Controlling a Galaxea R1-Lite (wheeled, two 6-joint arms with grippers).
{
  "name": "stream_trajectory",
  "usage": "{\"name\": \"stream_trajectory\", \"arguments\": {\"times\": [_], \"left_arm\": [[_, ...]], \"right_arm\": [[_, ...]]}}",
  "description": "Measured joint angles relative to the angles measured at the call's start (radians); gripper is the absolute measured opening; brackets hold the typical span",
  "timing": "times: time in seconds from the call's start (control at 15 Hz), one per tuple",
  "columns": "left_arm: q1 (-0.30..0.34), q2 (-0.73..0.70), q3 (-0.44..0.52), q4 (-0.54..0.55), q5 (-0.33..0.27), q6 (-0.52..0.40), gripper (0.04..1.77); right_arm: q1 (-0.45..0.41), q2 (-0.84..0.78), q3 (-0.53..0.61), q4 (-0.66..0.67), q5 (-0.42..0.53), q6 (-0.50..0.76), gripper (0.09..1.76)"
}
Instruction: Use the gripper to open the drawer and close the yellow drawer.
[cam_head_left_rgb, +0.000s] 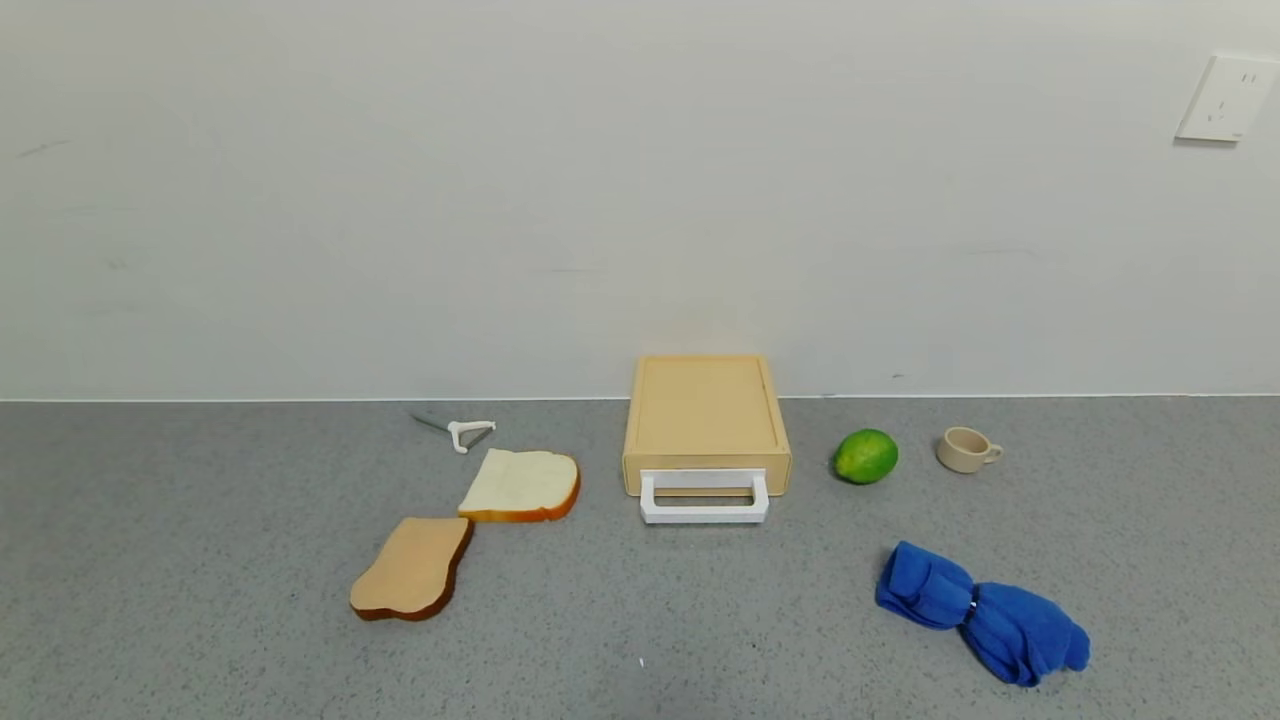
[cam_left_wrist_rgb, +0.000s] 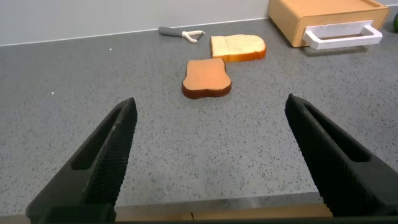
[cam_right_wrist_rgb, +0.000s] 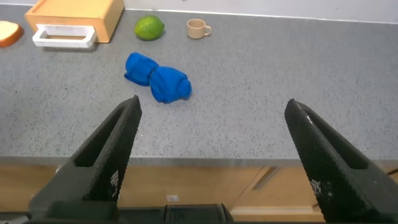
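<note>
1. Closest to me are my own two pincers: the left gripper (cam_left_wrist_rgb: 208, 155) and the right gripper (cam_right_wrist_rgb: 211, 158) both hang back at the near edge of the grey counter (cam_head_left_rgb: 640, 650), fingers spread wide and holding nothing. Neither appears in the head view.
2. Next out, at about 4 o'clock from the drawer, lies a bunched blue cloth (cam_head_left_rgb: 980, 610); at about 8 o'clock lie two bread slices (cam_head_left_rgb: 465, 540), one touching the other at a corner.
3. Farther on, near the middle of the counter and backed almost to the wall, sits the drawer (cam_head_left_rgb: 706, 425), pushed fully into its low box.
4. Its white loop handle (cam_head_left_rgb: 704, 497) juts toward me at 6 o'clock, clear of anything else. I judge that the place to hook or pinch: stiff, thin, probably smooth plastic.
5. The box looks light, so I expect it may slide along with a pull rather than give up the tray.
6. At 3 o'clock from the drawer rest a lime (cam_head_left_rgb: 866, 456) and a small cup (cam_head_left_rgb: 967, 449); a peeler (cam_head_left_rgb: 462, 432) lies at 9 o'clock.
</note>
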Motion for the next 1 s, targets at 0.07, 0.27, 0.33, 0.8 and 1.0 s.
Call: {"name": "stream_trajectory", "arguments": {"times": [0.07, 0.27, 0.33, 0.8, 1.0], "left_arm": [[0.0, 0.0, 0.0, 0.0, 0.0, 0.0, 1.72], [0.0, 0.0, 0.0, 0.0, 0.0, 0.0, 1.72], [0.0, 0.0, 0.0, 0.0, 0.0, 0.0, 1.72], [0.0, 0.0, 0.0, 0.0, 0.0, 0.0, 1.72], [0.0, 0.0, 0.0, 0.0, 0.0, 0.0, 1.72]], "right_arm": [[0.0, -0.026, 0.014, -0.003, 0.0, -0.001, 1.7], [-0.001, -0.083, 0.08, -0.061, -0.015, -0.022, 1.7], [-0.001, -0.092, 0.113, -0.119, -0.02, -0.031, 1.7], [0.0, -0.104, 0.499, -0.611, -0.035, -0.049, 1.7], [0.0, -0.105, 0.659, -0.75, -0.023, -0.071, 1.7]]}}
